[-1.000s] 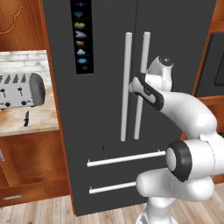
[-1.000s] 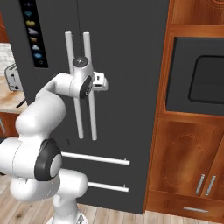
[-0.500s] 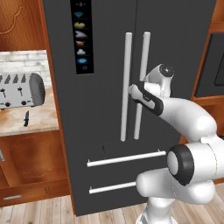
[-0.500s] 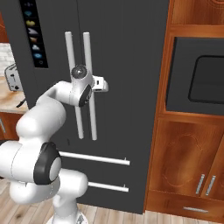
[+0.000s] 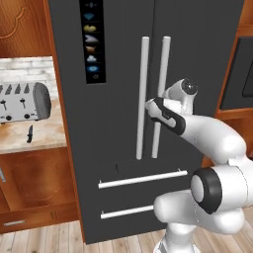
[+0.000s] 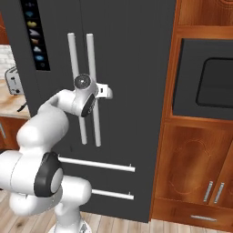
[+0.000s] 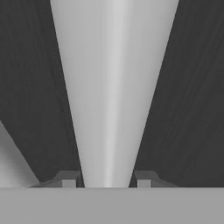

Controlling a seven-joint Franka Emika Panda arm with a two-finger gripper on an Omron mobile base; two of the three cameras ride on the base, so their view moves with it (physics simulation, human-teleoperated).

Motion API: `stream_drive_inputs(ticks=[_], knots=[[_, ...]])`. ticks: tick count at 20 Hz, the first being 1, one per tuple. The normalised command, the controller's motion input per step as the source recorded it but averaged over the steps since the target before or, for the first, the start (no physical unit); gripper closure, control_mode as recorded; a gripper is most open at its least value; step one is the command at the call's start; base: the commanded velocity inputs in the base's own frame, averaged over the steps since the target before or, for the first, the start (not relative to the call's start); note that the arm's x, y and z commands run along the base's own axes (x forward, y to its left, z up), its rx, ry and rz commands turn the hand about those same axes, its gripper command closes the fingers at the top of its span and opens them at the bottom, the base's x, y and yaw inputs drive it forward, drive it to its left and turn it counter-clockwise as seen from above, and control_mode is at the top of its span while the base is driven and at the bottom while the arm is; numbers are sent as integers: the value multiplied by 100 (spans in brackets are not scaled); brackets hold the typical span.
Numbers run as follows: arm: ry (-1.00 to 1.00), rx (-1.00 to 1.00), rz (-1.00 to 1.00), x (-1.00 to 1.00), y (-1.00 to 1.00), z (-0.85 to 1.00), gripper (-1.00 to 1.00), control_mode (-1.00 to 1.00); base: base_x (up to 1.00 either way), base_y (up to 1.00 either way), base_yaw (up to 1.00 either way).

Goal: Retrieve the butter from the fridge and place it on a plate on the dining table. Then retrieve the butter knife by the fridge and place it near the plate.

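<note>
The long white bar handle [image 7: 113,87] of the tall dark-grey fridge [image 5: 118,163], running upright at frame centre, is straddled by jaws closing on it.

Red-brown wood cabinets [image 6: 191,168], built-in dark oven [image 6: 207,82], pale wood floor [image 5: 44,242], toaster [image 5: 22,102]

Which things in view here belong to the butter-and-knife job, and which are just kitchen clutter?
Part of the job:
- fridge, doors shut
- right-door fridge handle, between the gripper's fingertips
- butter knife, on the counter left of the fridge

Just lying about:
- toaster, behind the knife
- wall oven, right of the fridge
- wooden cabinets
</note>
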Motion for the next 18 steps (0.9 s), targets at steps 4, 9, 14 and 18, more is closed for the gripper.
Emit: stream_drive_inputs(ticks=[4,9,14,18], knots=[[0,0,0,-89,-57,3,100,-100,0,0,0],[1,4,5,-100,-88,15,100,-100,0,0,0],[2,10,11,-100,-100,27,100,-100,0,0,0],[10,6,6,-100,-90,8,100,-100,0,0,0]])
